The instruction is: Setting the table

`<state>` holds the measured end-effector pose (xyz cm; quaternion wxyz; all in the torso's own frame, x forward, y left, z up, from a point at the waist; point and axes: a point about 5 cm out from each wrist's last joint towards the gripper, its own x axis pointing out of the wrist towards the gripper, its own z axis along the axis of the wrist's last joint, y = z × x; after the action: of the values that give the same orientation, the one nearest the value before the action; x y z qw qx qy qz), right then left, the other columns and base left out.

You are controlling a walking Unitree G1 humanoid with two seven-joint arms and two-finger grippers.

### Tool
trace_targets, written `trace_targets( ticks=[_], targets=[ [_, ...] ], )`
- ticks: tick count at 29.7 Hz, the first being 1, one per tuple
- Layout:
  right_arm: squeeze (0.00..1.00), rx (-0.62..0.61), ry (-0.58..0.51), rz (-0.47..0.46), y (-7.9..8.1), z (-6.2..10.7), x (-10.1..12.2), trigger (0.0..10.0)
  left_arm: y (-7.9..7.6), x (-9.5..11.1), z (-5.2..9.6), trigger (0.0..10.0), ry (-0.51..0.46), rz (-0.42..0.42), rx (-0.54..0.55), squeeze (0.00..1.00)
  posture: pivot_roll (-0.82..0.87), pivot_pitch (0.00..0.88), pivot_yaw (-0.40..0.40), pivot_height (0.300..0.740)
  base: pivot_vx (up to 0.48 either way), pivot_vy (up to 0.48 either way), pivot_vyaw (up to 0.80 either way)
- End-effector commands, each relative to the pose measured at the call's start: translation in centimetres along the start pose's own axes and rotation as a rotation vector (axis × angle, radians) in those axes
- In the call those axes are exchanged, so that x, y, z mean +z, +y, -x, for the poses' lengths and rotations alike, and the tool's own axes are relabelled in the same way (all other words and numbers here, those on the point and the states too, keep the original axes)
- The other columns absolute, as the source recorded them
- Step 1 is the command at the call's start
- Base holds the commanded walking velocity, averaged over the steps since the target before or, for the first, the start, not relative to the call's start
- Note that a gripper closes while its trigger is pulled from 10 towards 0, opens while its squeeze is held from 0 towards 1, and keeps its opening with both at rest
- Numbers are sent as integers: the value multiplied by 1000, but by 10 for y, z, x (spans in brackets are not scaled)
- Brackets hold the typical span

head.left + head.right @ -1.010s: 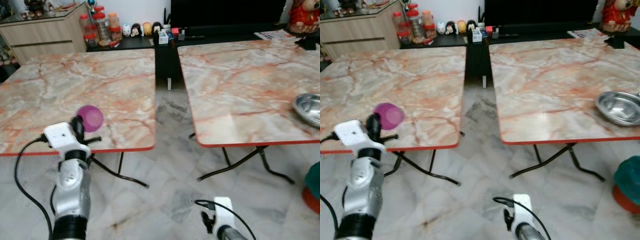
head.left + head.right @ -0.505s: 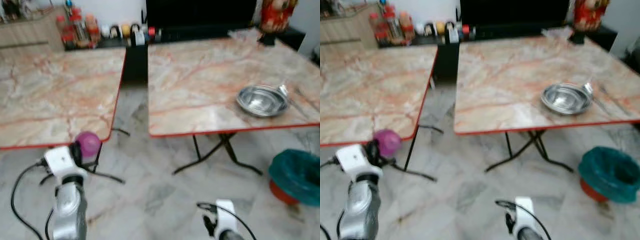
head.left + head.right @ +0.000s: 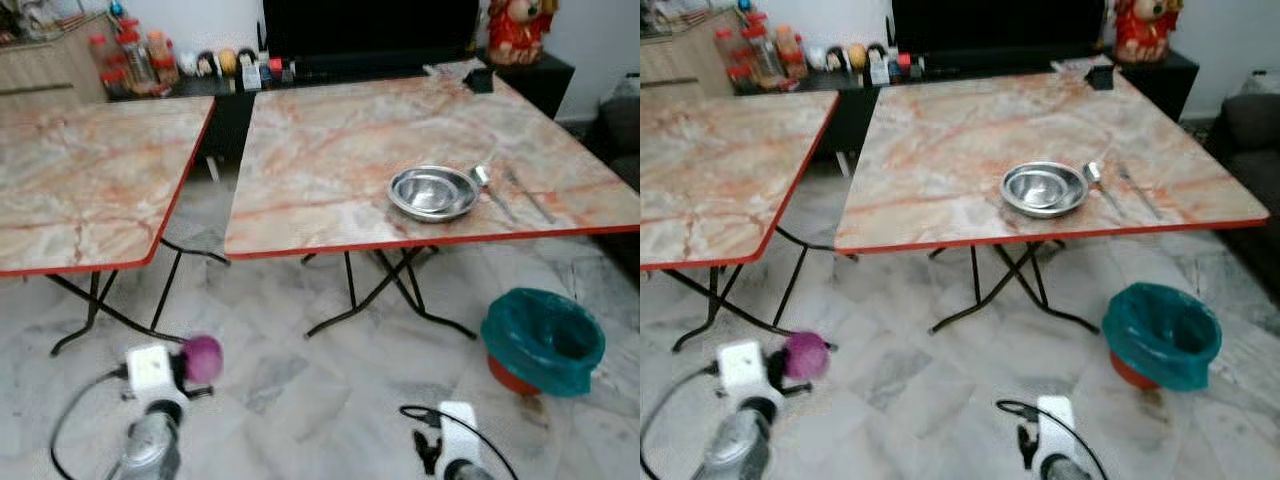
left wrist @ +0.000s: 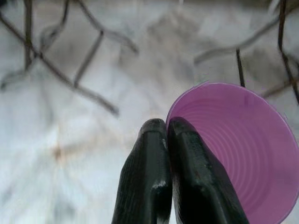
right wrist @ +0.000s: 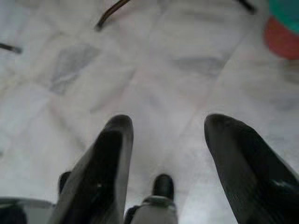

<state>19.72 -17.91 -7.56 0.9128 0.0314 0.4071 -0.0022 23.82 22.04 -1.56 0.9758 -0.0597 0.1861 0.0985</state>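
Carrying step: left pincer [image 4: 166, 140] pinching the purple cup's [image 4: 238, 154] rim (right pincer [image 5: 168, 140] spread, idle), next probably beside the steel bowl [image 3: 432, 192] on the tabletop [image 3: 330, 150].

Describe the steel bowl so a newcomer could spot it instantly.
Find the right-hand marble table with the red edge. Near its front edge sits the steel bowl, round, shiny and shallow. A spoon and fork lie just beside it, both thin and flat.

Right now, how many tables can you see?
2. One marble-patterned table stands on the left, cut off by the picture's edge. The other table is in the middle, with a metal bowl on it.
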Motion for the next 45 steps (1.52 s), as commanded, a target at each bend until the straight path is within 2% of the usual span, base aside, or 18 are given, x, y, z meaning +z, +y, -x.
trace_targets(
  ticks=[1, 4, 6, 7, 12, 22, 25, 36, 45],
  targets=[
    [0, 21, -4, -17, 10, -2, 1, 10000, 15, -12, 0, 10000, 102, -31, 39, 0, 24, 15, 61, 740, 0, 0, 0],
    [0, 19, -6, -20, 11, -2, 2, 10000, 17, -33, 6, 10000, 223, -53, 41, 0, 15, 9, 67, 740, 0, 0, 0],
    [0, 18, -5, -21, 11, -2, 2, 10000, 19, -54, 15, 10000, 351, -64, 44, 0, 10, 1, 69, 740, 0, 0, 0],
    [0, 18, -5, -21, 11, -2, 2, 10000, 19, -54, 15, 10000, 351, -64, 44, 0, 10, 1, 69, 740, 0, 0, 0],
    [0, 19, -5, -17, 11, -2, 2, 10000, 23, -77, 30, 10000, 497, -90, 79, 0, -9, 0, 74, 740, 0, 0, 0],
    [0, 8, -3, -18, 7, -1, 1, 10000, 19, -71, 23, 10000, 482, -84, 78, 0, -23, 0, 74, 740, 0, 0, 0],
    [0, 6, -1, -18, 6, -1, 0, 10000, 18, -73, 24, 10000, 501, -112, 62, 0, -29, 0, 73, 740, 280, 0, 0],
    [0, 6, 10, 10, 3, 0, -3, 10000, 14, -84, 33, 10000, 544, -114, 56, 0, -30, 0, 58, 740, 321, 0, 0],
    [0, 12, 20, 26, 4, 1, -5, 10000, 22, -90, 40, 10000, 566, -112, 89, 0, -24, 0, 50, 740, 358, 0, 0]
  ],
)
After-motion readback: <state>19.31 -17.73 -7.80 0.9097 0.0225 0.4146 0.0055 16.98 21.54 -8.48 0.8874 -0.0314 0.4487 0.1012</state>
